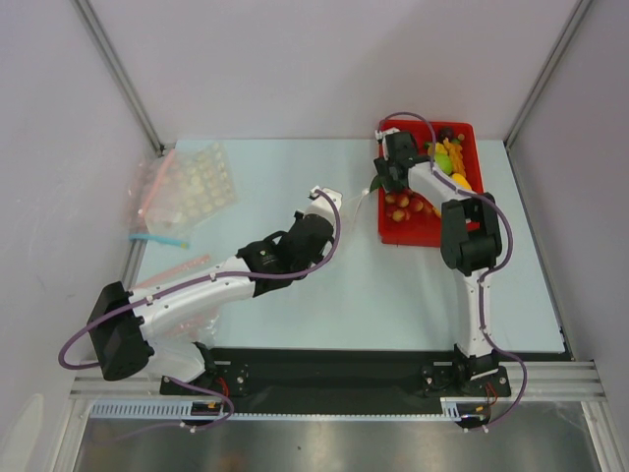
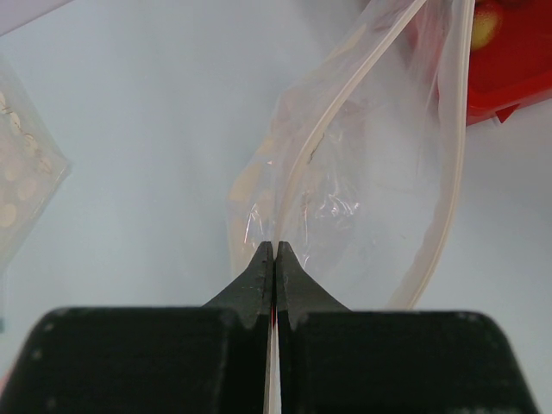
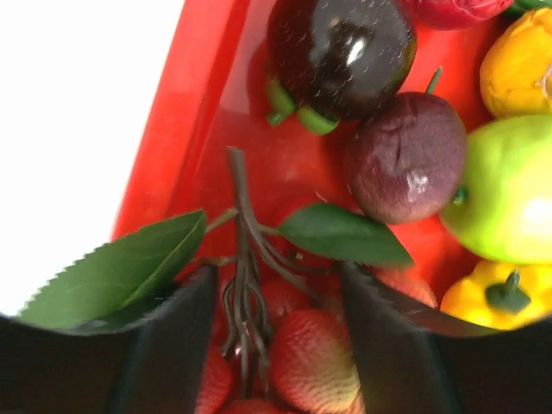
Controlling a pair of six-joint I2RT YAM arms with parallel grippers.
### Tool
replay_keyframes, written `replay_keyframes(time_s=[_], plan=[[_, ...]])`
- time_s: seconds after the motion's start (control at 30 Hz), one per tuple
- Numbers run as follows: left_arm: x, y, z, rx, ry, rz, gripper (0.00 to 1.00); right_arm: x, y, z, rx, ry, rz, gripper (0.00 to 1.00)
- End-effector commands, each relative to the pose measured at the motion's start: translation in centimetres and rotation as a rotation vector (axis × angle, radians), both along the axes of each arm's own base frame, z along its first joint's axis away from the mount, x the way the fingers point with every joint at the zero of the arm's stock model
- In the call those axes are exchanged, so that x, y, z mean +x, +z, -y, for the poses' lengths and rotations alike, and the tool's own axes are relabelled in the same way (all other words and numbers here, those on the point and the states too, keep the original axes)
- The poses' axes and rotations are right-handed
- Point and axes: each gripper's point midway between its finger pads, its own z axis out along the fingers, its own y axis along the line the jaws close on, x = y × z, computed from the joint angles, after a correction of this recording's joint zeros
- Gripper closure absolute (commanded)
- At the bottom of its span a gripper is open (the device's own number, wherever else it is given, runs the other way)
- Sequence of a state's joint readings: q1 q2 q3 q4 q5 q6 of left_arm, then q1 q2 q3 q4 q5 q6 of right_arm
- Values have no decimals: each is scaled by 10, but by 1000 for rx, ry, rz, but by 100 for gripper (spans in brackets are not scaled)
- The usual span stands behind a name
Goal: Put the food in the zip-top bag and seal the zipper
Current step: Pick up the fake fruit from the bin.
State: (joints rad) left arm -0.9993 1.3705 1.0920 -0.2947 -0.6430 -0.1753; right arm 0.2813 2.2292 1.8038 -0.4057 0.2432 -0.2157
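Top view: the small glossy toy fruits and vegetables all lie in the red plastic tray. The right gripper hangs low over its left side and the left gripper sits near the tray's left, so the task is judged barely begun. Left wrist view: jaws closed on the thin whitish zipper strip of the small clear crinkly zip-top pouch, which lies beside the tray, mouth gaping, no food seen inside, unsealed. Right wrist view: jaws open, straddling a brown-stemmed, green-leaved cluster of red pieces, not clamped; filling and sealing remain.
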Motion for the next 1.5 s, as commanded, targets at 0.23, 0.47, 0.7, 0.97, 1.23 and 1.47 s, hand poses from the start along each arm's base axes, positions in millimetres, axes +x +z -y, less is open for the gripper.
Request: replay_keyframes(time_s=[0.23,0.47,0.7,0.97,1.23,1.47], plan=[[1,15,2,-40,-1,33,100,-2,15,9,45,-30,-15,100],[0,18,4,-53,-12,31,100,-18,101,17,178,-132,225,100],[-1,17,5,-59,-19,28,99,-63,156,11,387,-192,419,100],[-3,12,13,-69,-50,8,100,-125,206,-18,582,-151,484,100],[-2,1,22,-55,-70,-19,100,-187,226,-32,765,-85,515,100],[-8,-1,36,-86,-129,-58,100,-250,256,-33,955,59,644,100]])
